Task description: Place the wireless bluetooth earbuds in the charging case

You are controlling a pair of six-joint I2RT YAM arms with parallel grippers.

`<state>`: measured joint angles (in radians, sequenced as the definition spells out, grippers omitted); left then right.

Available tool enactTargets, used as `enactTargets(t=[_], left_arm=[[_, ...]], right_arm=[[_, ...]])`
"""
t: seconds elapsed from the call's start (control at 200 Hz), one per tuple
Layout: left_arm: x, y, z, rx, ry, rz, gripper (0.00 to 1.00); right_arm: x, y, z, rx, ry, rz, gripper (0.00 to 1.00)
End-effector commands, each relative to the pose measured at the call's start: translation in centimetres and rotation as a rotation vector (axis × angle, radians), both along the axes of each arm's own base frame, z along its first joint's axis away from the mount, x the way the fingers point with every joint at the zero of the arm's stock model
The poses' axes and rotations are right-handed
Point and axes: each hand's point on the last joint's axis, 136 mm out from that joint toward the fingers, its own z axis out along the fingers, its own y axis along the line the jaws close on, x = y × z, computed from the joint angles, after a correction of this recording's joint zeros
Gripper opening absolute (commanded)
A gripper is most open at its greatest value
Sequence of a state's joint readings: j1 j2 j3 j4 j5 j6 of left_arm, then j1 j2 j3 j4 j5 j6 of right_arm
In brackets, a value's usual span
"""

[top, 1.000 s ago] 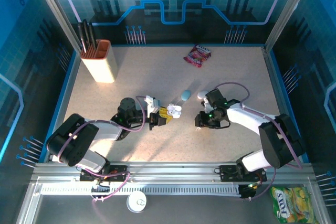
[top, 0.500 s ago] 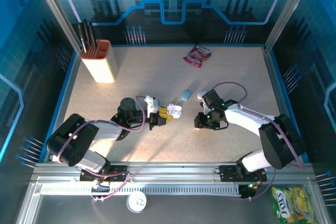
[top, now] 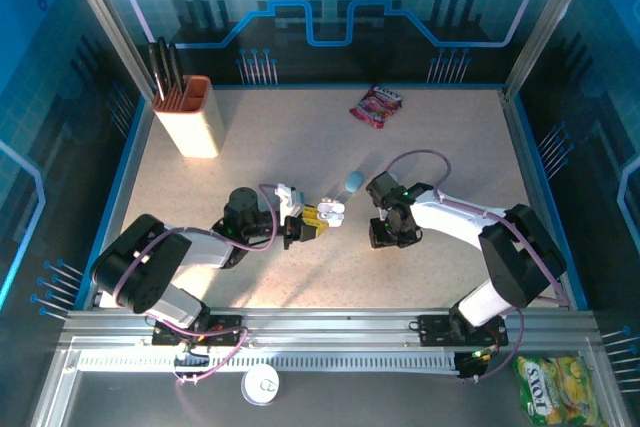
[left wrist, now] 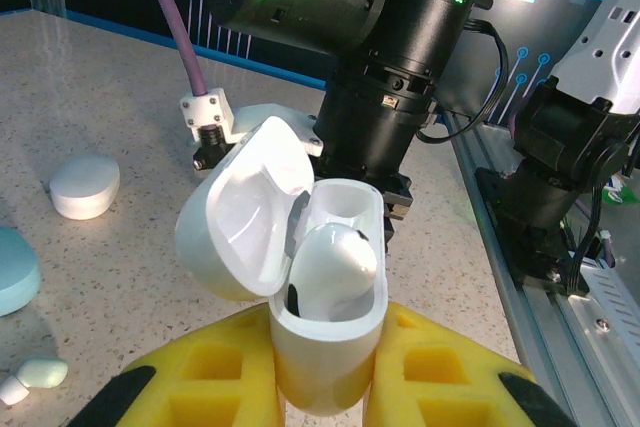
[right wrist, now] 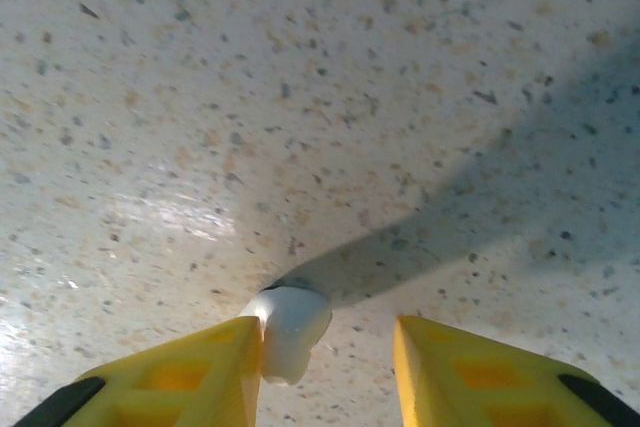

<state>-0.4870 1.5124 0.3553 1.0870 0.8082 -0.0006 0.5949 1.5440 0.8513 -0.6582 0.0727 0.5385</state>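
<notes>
One small white stemmed plastic earbud (left wrist: 338, 259) sits in a socket of the open white pebble-shaped charging case (left wrist: 322, 352), its lid tilted back towards 10 o'clock; the socket beside it, at 12 o'clock, is bare. The left pincer (left wrist: 320, 387) is clamped on the lower body of the case, a yellow pad on either side. This detail comes from the left wrist view; from above the case reads as a pale blob at the pincer's tip.

A second white earbud (right wrist: 290, 332) lies on the speckled table (right wrist: 300, 97), touching the inner edge of the yellow pad (right wrist: 190, 372) at 8 o'clock in the right wrist view. The right pincer (right wrist: 325, 367) stands apart, with a clear gap between the earbud and the other pad.

In the left wrist view a closed white case (left wrist: 85, 187) lies at 9 o'clock, a light-blue case (left wrist: 12, 272) at the edge below it, and a tiny light-blue earbud (left wrist: 40, 372) at 8 o'clock. The black right arm (left wrist: 390, 97) looms just behind the open case.

From above, a red snack packet (top: 377, 105) lies at 12 o'clock and a tan knife block (top: 190, 119) at 10 o'clock.
</notes>
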Motion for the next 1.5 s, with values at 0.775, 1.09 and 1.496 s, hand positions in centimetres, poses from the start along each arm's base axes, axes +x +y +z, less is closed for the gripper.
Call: enactTargets(t=[0.775, 1.09, 1.496], left_arm=[[-0.4, 0.7, 0.4, -0.020, -0.034, -0.006, 0.12], [-0.5, 0.8, 0.3, -0.020, -0.035, -0.005, 0.12], [0.2, 0.6, 0.7, -0.030, -0.051, 0.008, 0.12]], right_arm=[[1.0, -0.8, 0.3, -0.024, 0.030, 0.016, 0.35], [0.8, -0.5, -1.0, -0.005, 0.077, 0.016, 0.27], [1.5, -0.1, 0.8, 0.068, 0.007, -0.022, 0.22]])
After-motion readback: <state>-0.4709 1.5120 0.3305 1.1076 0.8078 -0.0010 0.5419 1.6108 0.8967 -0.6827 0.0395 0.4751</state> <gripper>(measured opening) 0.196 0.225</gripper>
